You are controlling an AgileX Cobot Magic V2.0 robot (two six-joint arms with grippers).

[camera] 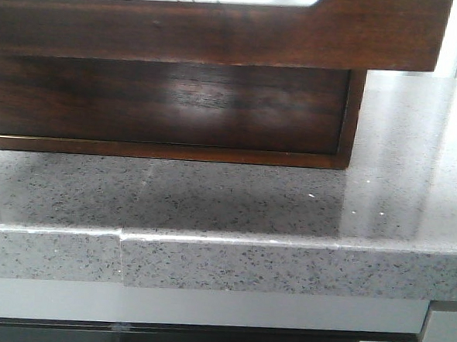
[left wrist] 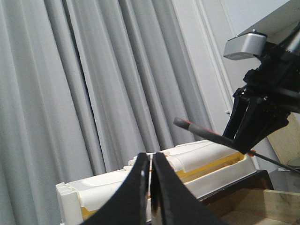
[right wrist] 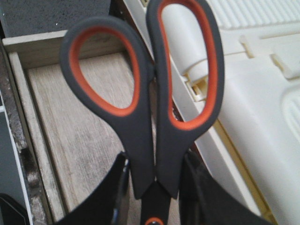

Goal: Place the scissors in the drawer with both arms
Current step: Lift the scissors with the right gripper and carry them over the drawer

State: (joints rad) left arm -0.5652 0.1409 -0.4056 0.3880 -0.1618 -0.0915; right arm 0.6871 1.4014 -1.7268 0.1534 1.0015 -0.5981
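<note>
The right hand (right wrist: 152, 187) held the scissors (right wrist: 150, 93), its two black fingers (right wrist: 103, 197) pressed against either side of the grey shank just below the orange-lined loops. The loops stood clear of the fingers, over the open drawer (right wrist: 79, 126), whose pale wood floor showed through the smaller loop. A white moulded casing (right wrist: 253, 93) lay just beside the drawer, visible through the larger loop.

The left hand (left wrist: 150, 187) held nothing; its fingertips (left wrist: 140, 178) stood nearly together with only a thin slit between them. From that wrist the right hand (left wrist: 255, 124) appeared well above the casing (left wrist: 187, 173), with the scissors (left wrist: 206, 133) projecting sideways from its fingers, handles outward.

In the front view, the drawer front (camera: 214, 30) overhung the speckled grey worktop (camera: 226, 210), part of its round-cornered cutout showing along the top edge. Neither hand nor the scissors appeared in that view. A dark wood cabinet face (camera: 163, 101) sat beneath the drawer, resting on the worktop
</note>
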